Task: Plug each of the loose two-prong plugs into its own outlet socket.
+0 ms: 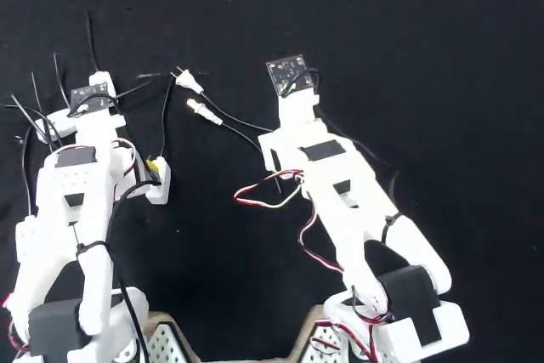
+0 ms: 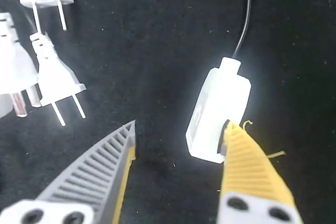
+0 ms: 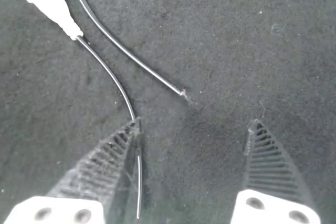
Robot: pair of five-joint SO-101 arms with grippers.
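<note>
Two loose plugs (image 1: 189,82) are lying unplugged on the black desk (image 1: 442,82) between the arms, toward its far edge. Both are pointing their prongs toward the far left corner, and their cables are trailing back toward the right arm. The white outlet socket (image 1: 159,183) is sitting closer to the near edge and slightly toward the left edge from them. The left hand (image 2: 179,127) is hanging over the socket, spread wide and gripping nothing, with its yellow finger (image 2: 247,166) touching the socket's end while the grey one is standing clear over bare cloth. The right hand (image 3: 194,124) is also gaping wide and empty, and a thin cable (image 3: 116,83) is running past one of its fingers to a plug lying ahead, prongs facing away from the hand. Judging by this, the left arm is sitting nearer the socket and the right nearer a plug, so that plug's long axis is probably needing a turn toward the socket. Which way the socket's slots are facing I cannot tell.
</note>
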